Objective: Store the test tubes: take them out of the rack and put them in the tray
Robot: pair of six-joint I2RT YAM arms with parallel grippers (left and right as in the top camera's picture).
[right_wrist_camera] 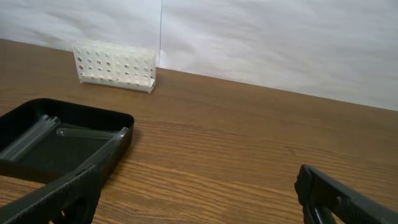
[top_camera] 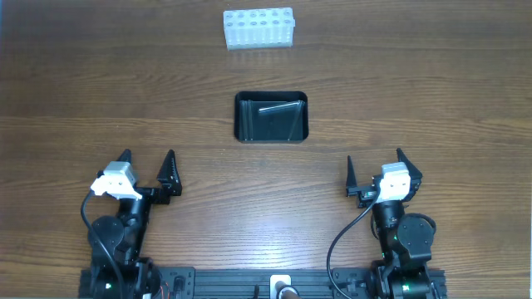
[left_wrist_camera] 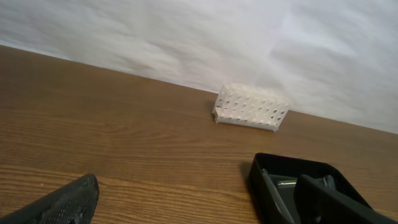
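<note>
Your left claw point(top_camera: 149, 158) and right claw point(top_camera: 374, 158) both sit raised over the brown wood-grain tabletop point(top_camera: 100, 91), close to their own bases, each with its fingers spread wide and nothing between them. That looks like a parked, ready stance more than a reach. Between them and farther out lies the shallow black rectangular plastic tray point(top_camera: 238, 116), set squarely in the middle so either arm can get to it. The clear test tubes point(top_camera: 278, 106) lie flat inside it, most side by side and one slanted across near the far wall; lying down within the raised rim, they cannot roll off. Beyond the tray, well apart from it at the far edge, stands the white perforated plastic rack point(top_camera: 258, 28), upright on its long side. Its holes look vacant from above and from both wrist cameras (a tube sunk deep in a hole would be hard to make out at this range). Judging by that, the storing looks not yet begun, so check the rack closely before you call it done.
</note>
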